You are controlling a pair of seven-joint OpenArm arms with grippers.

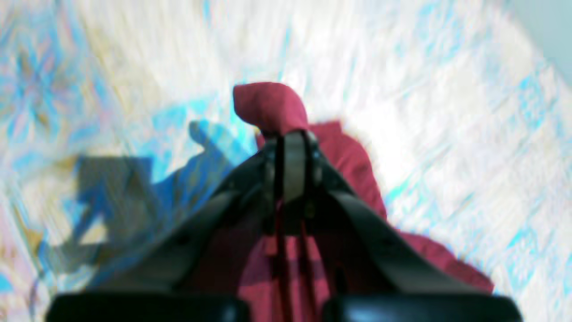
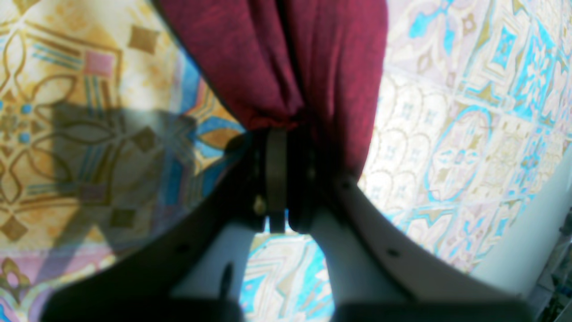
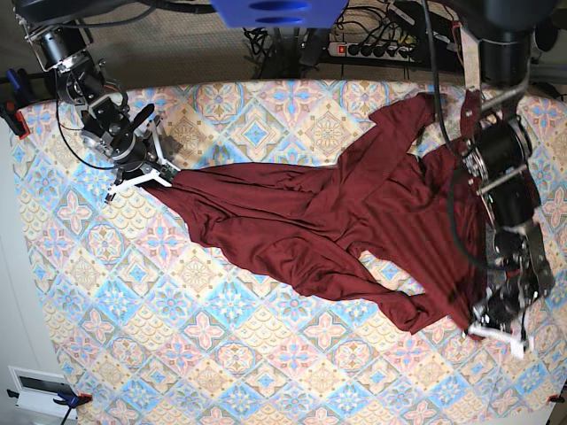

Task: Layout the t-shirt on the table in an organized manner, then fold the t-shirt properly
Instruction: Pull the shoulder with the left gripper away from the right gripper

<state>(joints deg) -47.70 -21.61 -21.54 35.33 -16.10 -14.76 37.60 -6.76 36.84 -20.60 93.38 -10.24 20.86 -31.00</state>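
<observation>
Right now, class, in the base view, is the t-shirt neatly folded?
No, the t-shirt sprawls rumpled across the patterned cloth.

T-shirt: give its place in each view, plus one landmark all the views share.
Left wrist: t-shirt from center to bottom, a tip caught in the left gripper.
Right wrist: top center, running down into the right gripper.
Base: spread across the middle, upper left to lower right.
Shared landmark: the patterned tablecloth.
</observation>
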